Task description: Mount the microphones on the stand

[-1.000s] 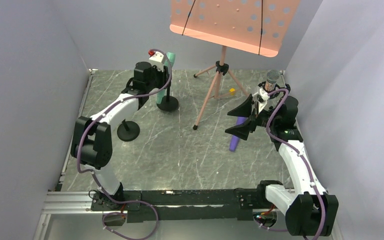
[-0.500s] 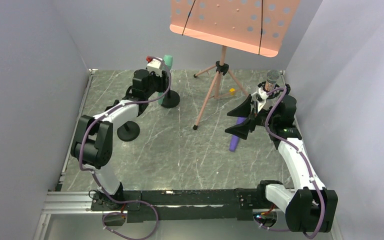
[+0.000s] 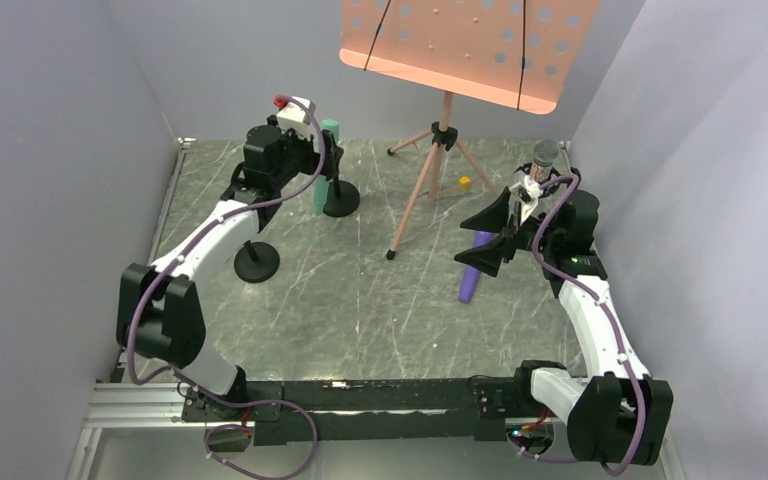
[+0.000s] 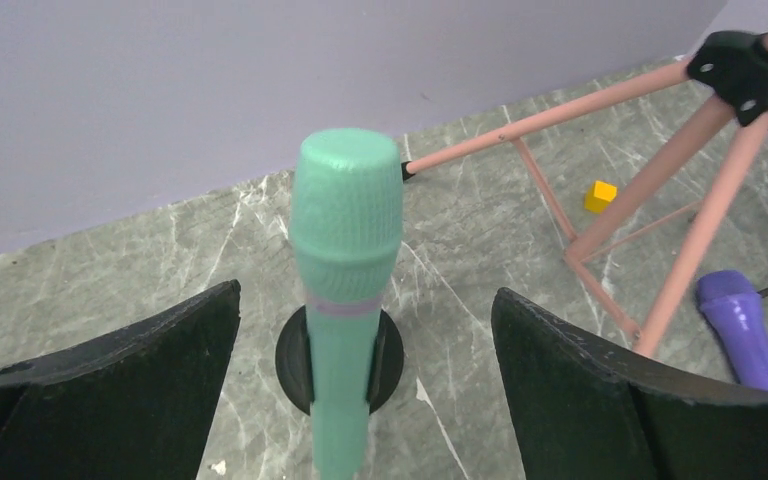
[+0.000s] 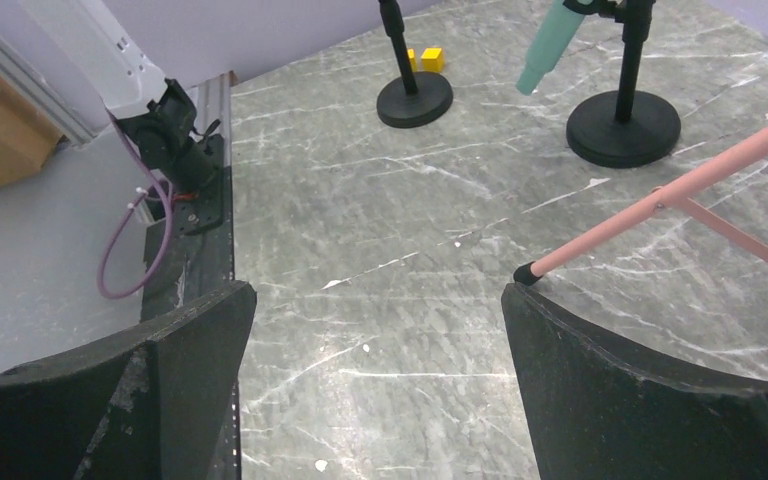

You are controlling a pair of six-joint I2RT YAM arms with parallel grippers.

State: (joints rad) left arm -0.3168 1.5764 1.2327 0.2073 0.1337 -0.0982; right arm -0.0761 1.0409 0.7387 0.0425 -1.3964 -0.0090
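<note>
1. The left gripper (image 4: 365, 295) is held wide open with nothing gripped. A clear gap is seen between each finger and the mint green microphone (image 4: 347, 230), which stands between them.
2. That microphone is seated head-up, with a slight lean, in the clip of a black round-based stand (image 4: 392, 345) directly ahead of the left gripper.
3. Beyond the left gripper a strip of bare table (image 4: 160, 260) is left before the back wall (image 4: 260, 80). To its right the room is narrowed by the legs of the pink music stand (image 4: 705, 215), and a yellow block (image 4: 601, 194) lies among them.
4. A second stand (image 3: 256, 262), with no microphone in it, is placed behind the left gripper, under that arm and near the table's left edge.
5. The right gripper (image 5: 377, 292) is spread fully and is empty. Open marble is seen ahead of it, and only one foot of the music stand reaches in from its right.
6. The purple microphone (image 3: 470, 275) is laid flat on the table below the right gripper, partly covered by its fingers in the top view.
7. The glittery silver-pink microphone (image 3: 544, 153) stands upright behind the right gripper, close to the right wall. It is probably clipped in a stand, but its lower part is hidden by the wrist.
</note>
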